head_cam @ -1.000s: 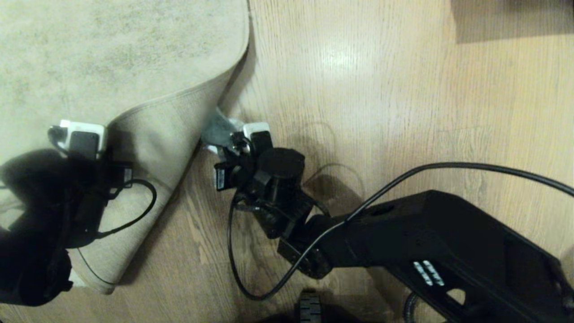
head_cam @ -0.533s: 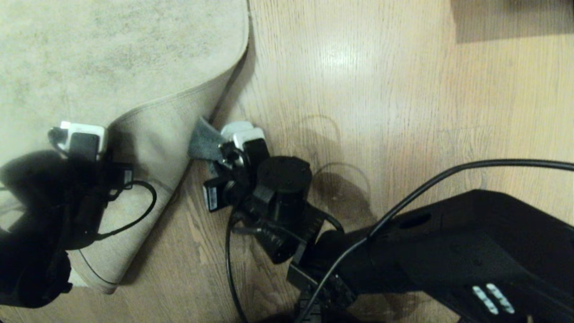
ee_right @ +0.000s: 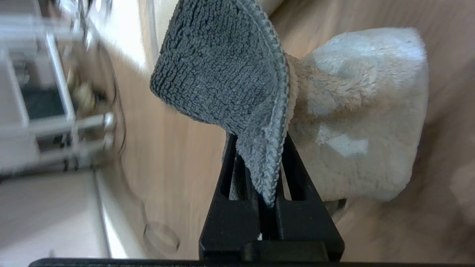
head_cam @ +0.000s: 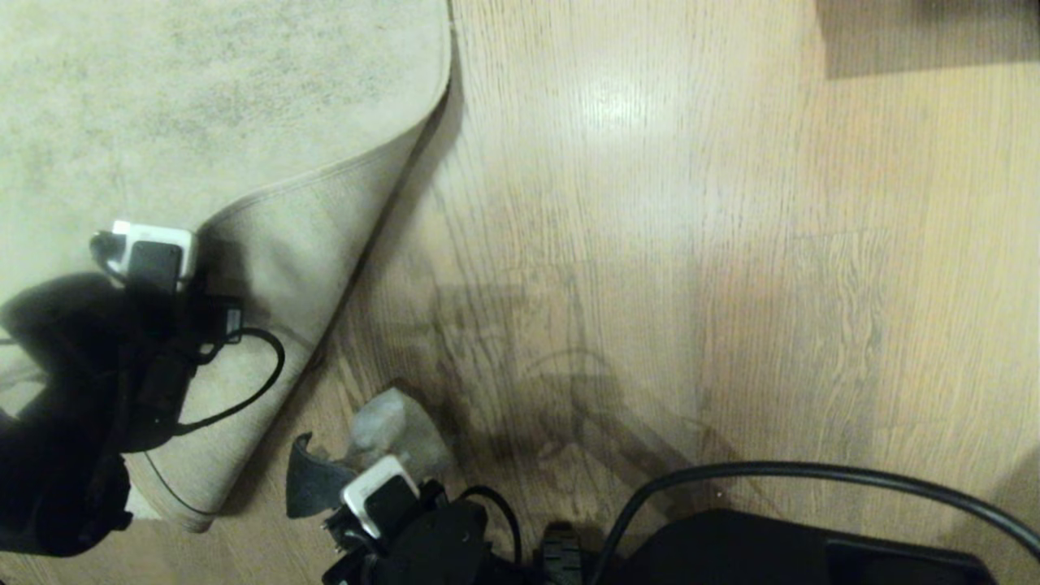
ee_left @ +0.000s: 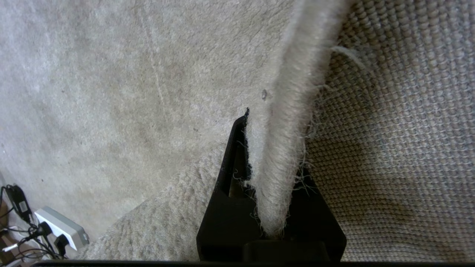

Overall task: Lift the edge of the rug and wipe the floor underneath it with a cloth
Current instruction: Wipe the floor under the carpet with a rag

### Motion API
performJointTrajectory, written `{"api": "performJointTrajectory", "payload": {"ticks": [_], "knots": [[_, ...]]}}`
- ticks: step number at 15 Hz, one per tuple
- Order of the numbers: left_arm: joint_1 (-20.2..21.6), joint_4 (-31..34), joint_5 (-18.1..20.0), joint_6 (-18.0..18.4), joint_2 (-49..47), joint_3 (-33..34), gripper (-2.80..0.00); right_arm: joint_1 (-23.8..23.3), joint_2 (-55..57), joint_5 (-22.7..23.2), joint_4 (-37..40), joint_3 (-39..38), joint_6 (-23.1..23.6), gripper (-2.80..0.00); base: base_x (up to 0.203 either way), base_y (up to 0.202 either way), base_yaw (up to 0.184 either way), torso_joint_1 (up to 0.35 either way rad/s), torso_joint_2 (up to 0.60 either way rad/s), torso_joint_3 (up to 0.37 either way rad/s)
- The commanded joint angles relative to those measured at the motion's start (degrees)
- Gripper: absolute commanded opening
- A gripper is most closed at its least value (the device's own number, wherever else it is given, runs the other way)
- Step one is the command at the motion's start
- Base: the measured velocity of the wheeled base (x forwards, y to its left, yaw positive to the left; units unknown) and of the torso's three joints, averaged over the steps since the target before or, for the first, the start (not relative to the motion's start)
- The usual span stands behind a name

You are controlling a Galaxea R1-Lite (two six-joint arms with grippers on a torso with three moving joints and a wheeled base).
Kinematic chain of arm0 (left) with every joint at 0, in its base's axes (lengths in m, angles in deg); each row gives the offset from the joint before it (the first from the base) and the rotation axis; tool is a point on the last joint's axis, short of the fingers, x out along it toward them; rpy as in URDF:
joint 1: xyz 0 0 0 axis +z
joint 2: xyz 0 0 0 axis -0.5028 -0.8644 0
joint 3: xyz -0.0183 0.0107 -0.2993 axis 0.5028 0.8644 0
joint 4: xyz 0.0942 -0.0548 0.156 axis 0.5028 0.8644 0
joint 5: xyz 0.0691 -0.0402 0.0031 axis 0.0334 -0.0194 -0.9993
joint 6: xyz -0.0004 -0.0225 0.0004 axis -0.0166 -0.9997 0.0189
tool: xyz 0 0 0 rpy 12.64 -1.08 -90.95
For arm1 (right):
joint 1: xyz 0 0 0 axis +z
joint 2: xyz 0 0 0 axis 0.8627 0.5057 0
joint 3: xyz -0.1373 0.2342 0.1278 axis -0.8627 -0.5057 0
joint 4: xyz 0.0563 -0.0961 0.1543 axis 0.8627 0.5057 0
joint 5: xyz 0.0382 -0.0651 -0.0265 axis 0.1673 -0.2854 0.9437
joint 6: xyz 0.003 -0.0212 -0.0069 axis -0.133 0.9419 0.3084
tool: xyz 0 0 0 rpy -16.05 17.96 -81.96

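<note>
The pale beige rug (head_cam: 162, 97) covers the far left, and its corner is folded back with the tan woven backing (head_cam: 276, 276) facing up. My left gripper (ee_left: 272, 122) is shut on the rug edge (ee_left: 282, 111), holding it up off the floor (head_cam: 650, 244). At the near edge of the head view my right gripper (head_cam: 341, 479) is shut on the cloth (head_cam: 382, 426). The cloth's dark grey side (ee_right: 222, 74) and its pale side (ee_right: 363, 111) fan out beyond the fingers, over bare wood planks just right of the fold.
A dark shadowed block (head_cam: 926, 36) sits at the far right corner. The right arm's black cable (head_cam: 812, 471) arcs over the near floor. A white power strip with plugs (ee_left: 61, 226) lies beside the rug. Blurred metal-framed furniture (ee_right: 55, 122) stands past the floor.
My right arm has pulled back toward the near edge with the cloth, away from the fold. The floor beside the rug is now uncovered. The left arm and the lifted corner have not moved.
</note>
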Motion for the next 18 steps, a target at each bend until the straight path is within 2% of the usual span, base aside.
{"api": "performJointTrajectory", "payload": {"ticks": [1, 4, 7, 10, 11, 14, 18], "knots": [[1.0, -0.4, -0.3, -0.3, -1.0, 0.0, -2.8, 0.5, 6.2, -0.1, 0.4, 4.6, -1.5, -2.8, 0.0, 0.0, 0.0, 0.0, 0.0, 0.0], [0.7, -0.4, -0.3, -0.2, -1.0, 0.5, -2.8, -0.3, 11.0, -0.1, 1.4, 11.7, -2.7, -2.8, 0.0, 0.0, 0.0, 0.0, 0.0, 0.0], [0.5, -0.4, -0.3, -0.1, -1.0, 0.5, -2.8, -3.1, 13.2, -0.2, 4.1, 22.1, -2.9, -2.8, 0.0, 0.0, 0.0, 0.0, 0.0, 0.0], [0.5, -0.4, -0.3, 0.0, -0.9, 0.5, -2.8, -7.9, 13.0, -0.3, 12.3, 37.3, -2.9, -2.8, 0.0, 0.0, 0.0, 0.0, 0.0, 0.0], [0.5, -0.4, -0.4, -0.1, -0.9, 0.6, -2.8, -10.3, 11.4, -0.3, 15.5, 40.2, -2.7, -2.8, 0.0, 0.0, 0.0, 0.0, 0.0, 0.0], [0.6, -0.5, -0.3, -0.2, -0.8, 1.7, -2.8, -13.8, 4.0, -0.4, 18.2, 40.5, -2.5, -2.8, 0.0, 0.0, 0.0, 0.0, 0.0, 0.0], [0.6, -3.4, -0.4, -0.1, -1.5, 2.4, -2.8, -15.4, -5.1, -0.5, 20.5, 39.3, -2.5, -2.8, 0.0, 0.0, 0.0, 0.0, 0.0, 0.0]]}}
